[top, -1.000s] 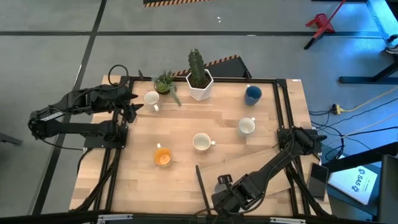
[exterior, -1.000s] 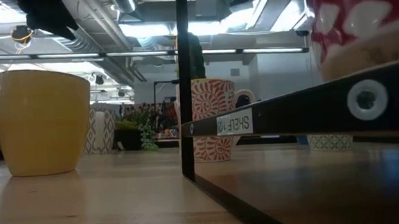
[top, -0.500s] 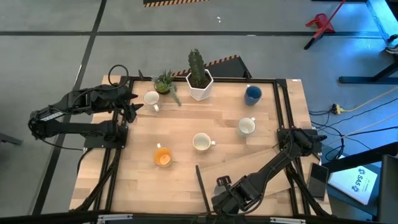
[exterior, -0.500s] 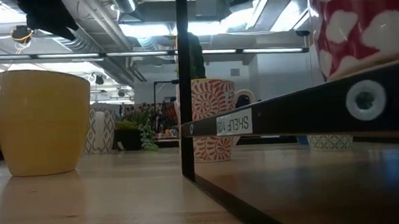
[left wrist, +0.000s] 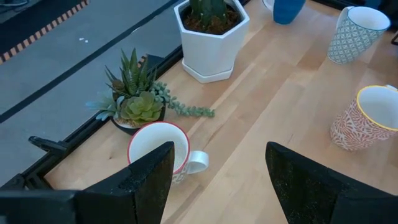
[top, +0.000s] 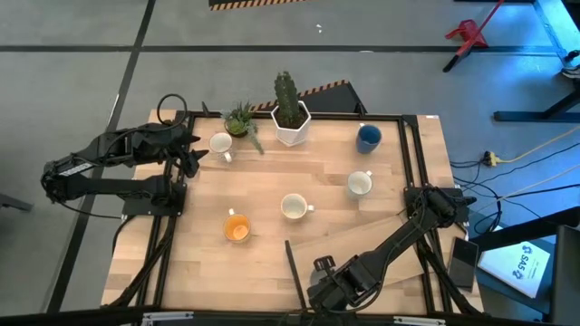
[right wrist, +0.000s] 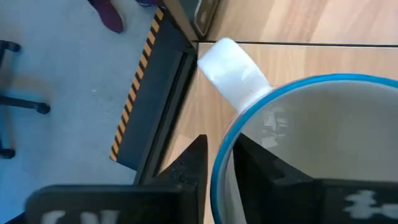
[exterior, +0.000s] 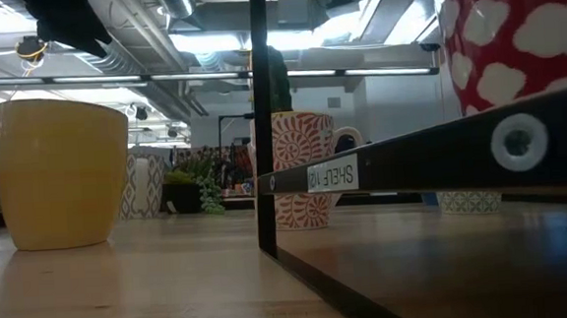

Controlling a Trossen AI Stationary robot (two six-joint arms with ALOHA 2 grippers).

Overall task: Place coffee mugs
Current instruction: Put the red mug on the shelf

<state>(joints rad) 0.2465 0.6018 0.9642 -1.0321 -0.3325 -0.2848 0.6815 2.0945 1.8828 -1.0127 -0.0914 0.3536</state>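
Judging progress from the high view: five mugs stand loose on the table (top: 272, 263), one on the light shelf board (top: 376, 237) at 5 o'clock, so most of the job looks undone. White mug (top: 220, 143) sits at 10, blue mug (top: 368, 138) at 1, cream mug (top: 360, 184) at 3, another cream mug (top: 294, 206) near centre, orange mug (top: 236, 228) at 7. Left gripper (top: 192, 154) hovers just beside the white mug. Right gripper (top: 331, 282) is low at 6, by the board's near end.

Low view: a red-white mug (exterior: 517, 31) rests on the shelf. A yellow-looking mug (exterior: 62, 172) and a patterned mug (exterior: 304, 168) stand on the wood.

Left wrist view: fingers (left wrist: 149, 180) spread wide, nothing between them; the white mug is ahead, empty. A succulent (left wrist: 134, 102) fills its small pot, a cactus fills the hex pot (left wrist: 211, 43).

Right wrist view: fingers (right wrist: 186, 165) have let go of the mug's wall – one inside, one outside the blue rim. Mug interior looks empty.

Next, prob. opening wider and backing away from the mug.
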